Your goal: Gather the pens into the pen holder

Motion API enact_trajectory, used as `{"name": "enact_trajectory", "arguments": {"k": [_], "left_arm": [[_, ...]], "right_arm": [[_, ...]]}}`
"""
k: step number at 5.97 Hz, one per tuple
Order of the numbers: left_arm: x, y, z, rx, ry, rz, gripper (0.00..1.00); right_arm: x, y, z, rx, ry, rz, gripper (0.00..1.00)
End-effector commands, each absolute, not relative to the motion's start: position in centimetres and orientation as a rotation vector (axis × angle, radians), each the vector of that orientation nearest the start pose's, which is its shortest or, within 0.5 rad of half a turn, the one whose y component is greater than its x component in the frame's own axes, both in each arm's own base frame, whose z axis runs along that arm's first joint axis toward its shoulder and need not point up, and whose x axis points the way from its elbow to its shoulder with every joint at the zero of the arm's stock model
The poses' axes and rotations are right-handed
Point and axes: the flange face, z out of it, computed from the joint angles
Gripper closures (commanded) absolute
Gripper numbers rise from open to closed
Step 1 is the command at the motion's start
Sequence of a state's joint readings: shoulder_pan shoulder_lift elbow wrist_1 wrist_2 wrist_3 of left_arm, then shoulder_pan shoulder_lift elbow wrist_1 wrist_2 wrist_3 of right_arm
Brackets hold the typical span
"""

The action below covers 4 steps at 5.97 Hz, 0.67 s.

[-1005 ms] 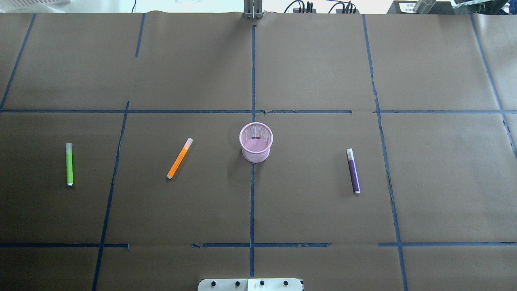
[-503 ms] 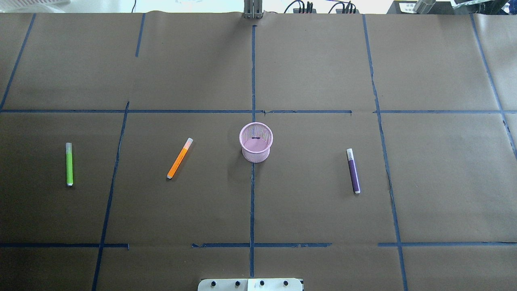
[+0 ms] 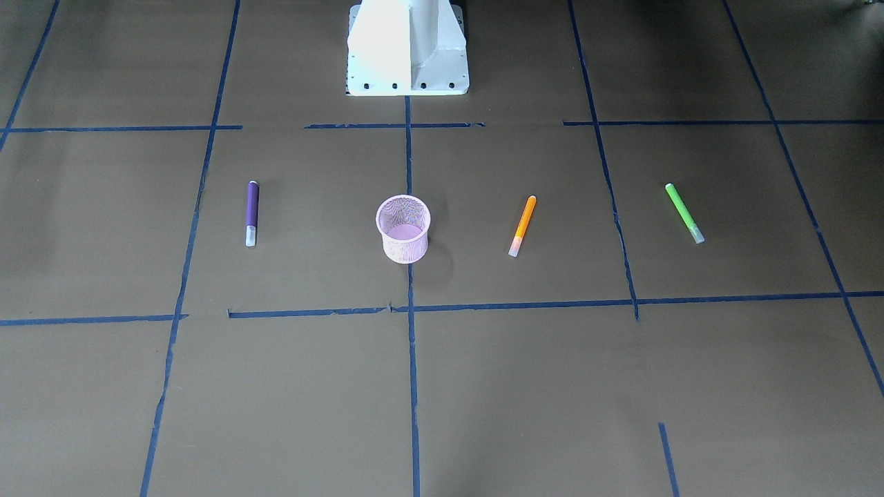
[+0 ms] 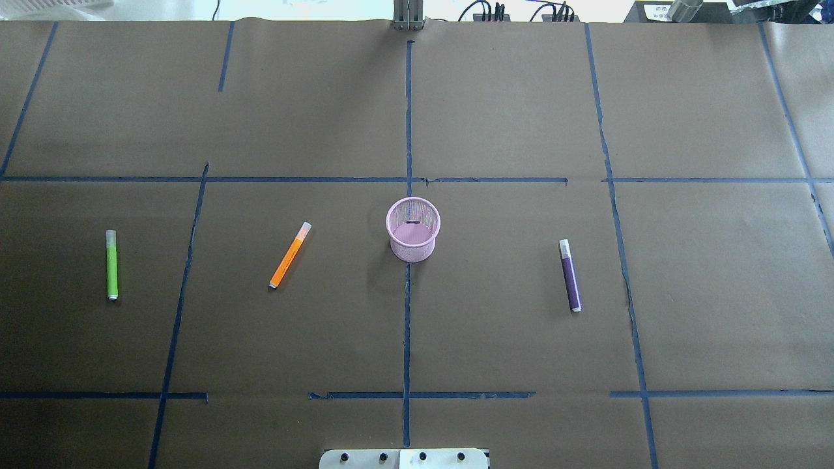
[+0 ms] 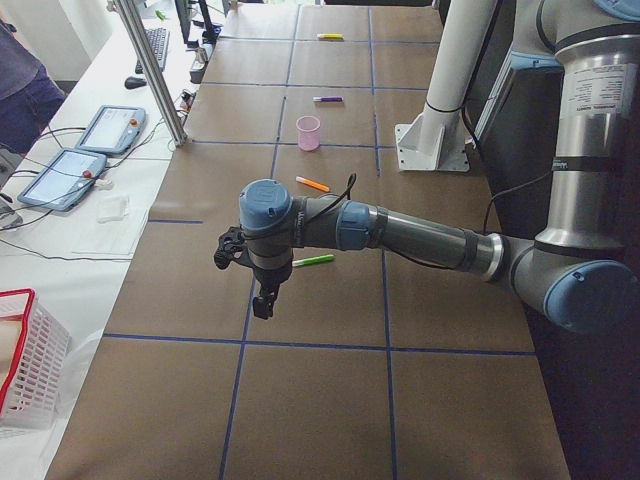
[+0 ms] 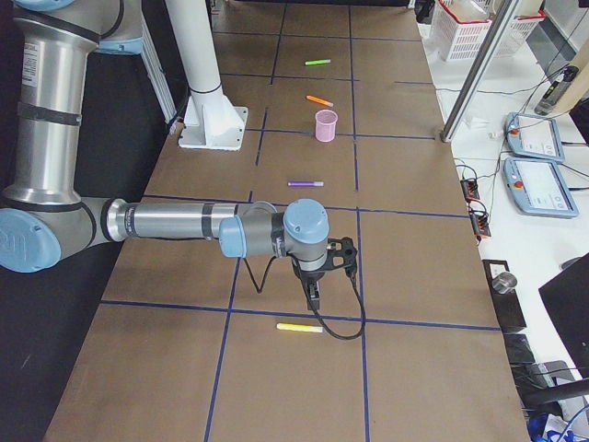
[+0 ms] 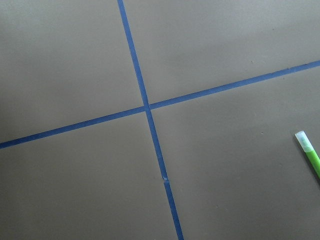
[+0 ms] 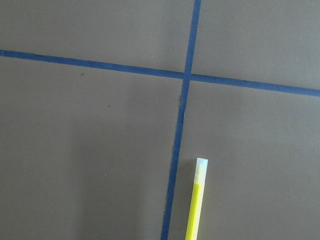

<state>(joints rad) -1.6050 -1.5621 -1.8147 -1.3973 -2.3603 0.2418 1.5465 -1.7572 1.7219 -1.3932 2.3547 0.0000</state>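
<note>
The pink mesh pen holder (image 4: 412, 229) stands upright at the table's middle and looks empty. The orange pen (image 4: 290, 255) lies to its left and the green pen (image 4: 112, 264) lies further left. The purple pen (image 4: 570, 275) lies to its right. The yellow pen (image 6: 299, 327) lies far out on the right end and also shows in the right wrist view (image 8: 196, 200). My left gripper (image 5: 262, 305) hovers near the green pen (image 5: 313, 260). My right gripper (image 6: 314, 296) hovers high near the yellow pen. I cannot tell whether either gripper is open or shut.
The white robot pedestal (image 3: 407, 48) stands at the table's near edge. Blue tape lines (image 4: 407, 326) grid the brown paper. A metal post (image 5: 150, 70), teach pendants (image 5: 110, 128) and a red-rimmed basket (image 5: 25, 370) sit beside the left end.
</note>
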Motion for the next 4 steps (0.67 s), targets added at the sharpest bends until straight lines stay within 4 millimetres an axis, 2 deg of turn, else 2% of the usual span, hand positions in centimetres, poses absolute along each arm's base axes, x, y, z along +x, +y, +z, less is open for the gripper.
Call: {"name": "enact_trajectory", "arguments": {"k": [1,2,3,4], "left_arm": [[-7.9,-48.1,55.6,0.2,0.771,0.233,0.0],[-7.9,-48.2,55.6,0.204,0.771,0.235,0.0],[-7.9,-48.2,55.6,0.204,0.771,0.235,0.0],[-7.9,-48.1,55.6,0.205,0.77,0.237,0.0]], "right_arm": [[2.4,-42.6,70.0,0.126,-0.796,-0.029,0.0],[-0.6,-43.2,71.7,0.125,-0.788,-0.021,0.0],[-1.6,-43.1,76.1,0.121,-0.769,-0.038,0.0],[-2.6,-43.6,77.9,0.107,-0.762,-0.053,0.0]]}}
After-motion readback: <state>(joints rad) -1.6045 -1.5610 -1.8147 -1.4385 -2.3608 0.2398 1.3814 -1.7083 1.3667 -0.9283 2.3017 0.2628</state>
